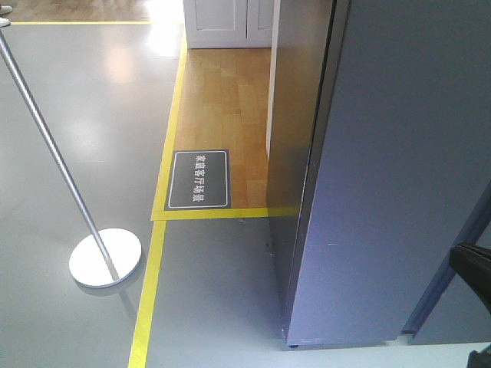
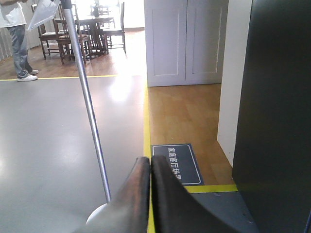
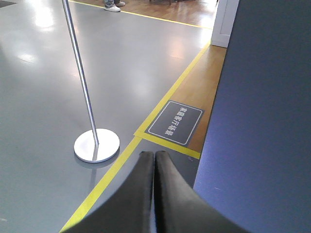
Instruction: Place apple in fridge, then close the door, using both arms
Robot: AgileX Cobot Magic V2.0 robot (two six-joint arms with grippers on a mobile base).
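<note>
Front view: the fridge (image 1: 399, 176) fills the right half of my view as a tall dark grey slab standing on the grey floor (image 1: 84, 115), its long axis vertical. A narrow dark seam runs down between the nearer broad panel and the panel behind it; I take the nearer one for the door (image 1: 406, 253), almost or fully against the body, though I cannot tell whether it has latched. No white interior shows.

The apple appears in no view, so I judge it to be inside already, or simply hidden.

Left wrist view: my left tool (image 2: 149, 167) is clenched, fingers pressed together and grasping nothing, with the dark fridge wall to its right.

Right wrist view: my right tool (image 3: 154, 162) is likewise clenched and empty, and the grey door face rises just beside it on the right.

The right tool lies nearer the door, so any final push would go rightward against that face. A stanchion (image 1: 103, 257) stands well apart on the left.
</note>
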